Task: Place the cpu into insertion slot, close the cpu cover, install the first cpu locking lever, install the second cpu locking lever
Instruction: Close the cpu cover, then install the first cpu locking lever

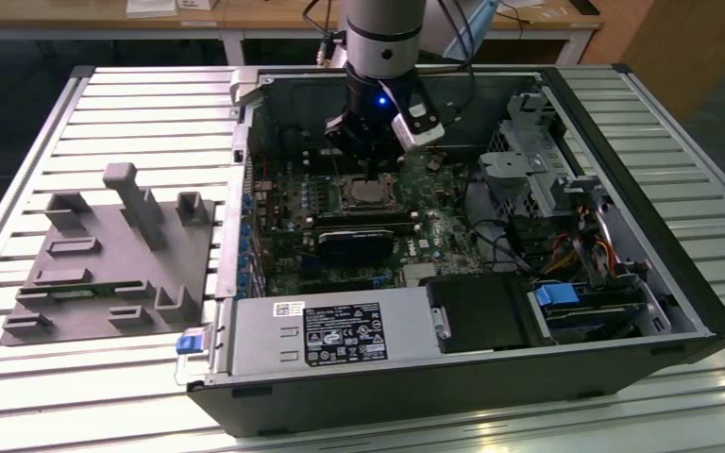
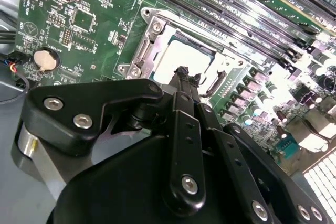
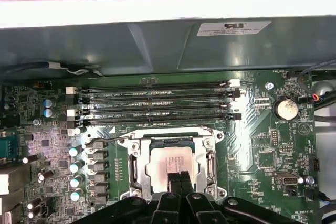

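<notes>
The cpu (image 3: 167,162) lies flat in the insertion slot (image 3: 173,136) on the green board, its silver-grey top showing. The silvery cpu cover (image 3: 212,165) lies down around it, framing the chip through its window. My gripper (image 3: 178,178) hangs just above the chip's near edge, black fingers pressed together with nothing between them. In the second wrist view the gripper (image 2: 182,73) sits right over the cpu (image 2: 178,55) and the cover (image 2: 149,51). In the exterior view the gripper (image 1: 360,162) stands inside the open case over the slot (image 1: 365,194). A thin wire lever (image 3: 102,141) runs beside the socket.
Long black memory slots (image 3: 157,103) run beside the socket, with a coin battery (image 3: 287,108) and a row of capacitors (image 3: 76,153) nearby. The power supply (image 1: 325,335) and drive cage (image 1: 539,160) crowd the case. A grey fixture (image 1: 110,255) lies at the exterior view's left.
</notes>
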Controlling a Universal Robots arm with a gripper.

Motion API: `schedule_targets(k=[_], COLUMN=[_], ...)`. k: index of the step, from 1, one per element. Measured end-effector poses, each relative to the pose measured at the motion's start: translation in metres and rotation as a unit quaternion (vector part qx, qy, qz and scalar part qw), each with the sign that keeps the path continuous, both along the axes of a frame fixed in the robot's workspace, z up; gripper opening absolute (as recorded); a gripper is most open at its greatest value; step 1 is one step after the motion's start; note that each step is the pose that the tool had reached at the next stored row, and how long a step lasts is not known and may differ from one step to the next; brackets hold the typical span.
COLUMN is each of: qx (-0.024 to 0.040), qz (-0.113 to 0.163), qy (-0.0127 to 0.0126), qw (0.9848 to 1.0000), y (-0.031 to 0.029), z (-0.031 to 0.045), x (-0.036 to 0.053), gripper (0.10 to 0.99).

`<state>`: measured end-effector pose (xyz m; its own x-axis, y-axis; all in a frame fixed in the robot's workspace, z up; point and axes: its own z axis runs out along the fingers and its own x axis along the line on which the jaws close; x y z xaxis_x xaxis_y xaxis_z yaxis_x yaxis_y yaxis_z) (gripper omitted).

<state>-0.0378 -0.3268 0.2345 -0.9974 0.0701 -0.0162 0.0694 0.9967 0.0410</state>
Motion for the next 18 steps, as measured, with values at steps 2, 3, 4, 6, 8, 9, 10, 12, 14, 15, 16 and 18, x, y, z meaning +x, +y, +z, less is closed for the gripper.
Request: schedule_targets(k=[2, 3, 4, 6, 8, 9, 10, 12, 14, 15, 16, 18], qx=[-0.0001, -0.0001, -0.0001, -0.0001, -0.0001, -0.0001, -0.0001, -0.0001, -0.0002, -0.0001, -0.0001, -0.0001], qz=[0.0, 0.0, 0.0, 0.0, 0.0, 0.0, 0.0, 0.0, 0.0, 0.0, 0.0, 0.0], qy=[0.0001, 0.0001, 0.0, 0.0, 0.0001, 0.0, 0.0001, 0.0001, 0.0001, 0.0001, 0.0001, 0.0001], qw=[1.0, 1.0, 1.0, 1.0, 1.0, 1.0, 1.0, 1.0, 1.0, 1.0, 1.0, 1.0], y=[0.0, 0.0, 0.0, 0.0, 0.0, 0.0, 0.0, 0.0, -0.0001, -0.0001, -0.0001, 0.0], z=[0.0005, 0.0005, 0.0005, 0.0006, 0.0006, 0.0006, 0.0006, 0.0007, 0.0007, 0.0007, 0.0007, 0.0007], x=[0.0, 0.0, 0.0, 0.0, 0.0, 0.0, 0.0, -0.0005, -0.0022, -0.004, -0.0061, -0.0101], gripper=[0.102, 0.102, 0.102, 0.102, 0.102, 0.102, 0.102, 0.102, 0.102, 0.102, 0.102, 0.102])
